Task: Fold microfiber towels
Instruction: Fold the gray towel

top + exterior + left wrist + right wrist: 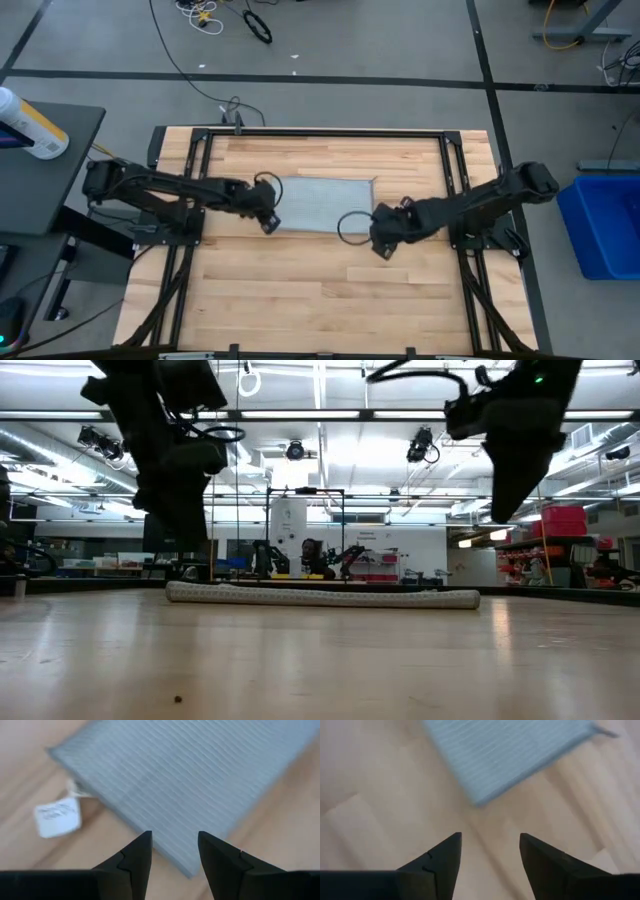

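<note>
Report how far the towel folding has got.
Looks partly done: the towel lies as a narrow rectangle, thick-edged in the low view, suggesting a fold. In hand: nothing gripped; left gripper open at its near-left corner, right gripper open just off its near-right corner. Any remaining fold is left.

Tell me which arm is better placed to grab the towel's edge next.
Left, probably. The left gripper hangs open right over the towel edge, while the right gripper, also open, is over bare table short of the cloth's corner.

Grey floor [380, 40], blue bin [605, 225], ceiling lights [330, 415].
</note>
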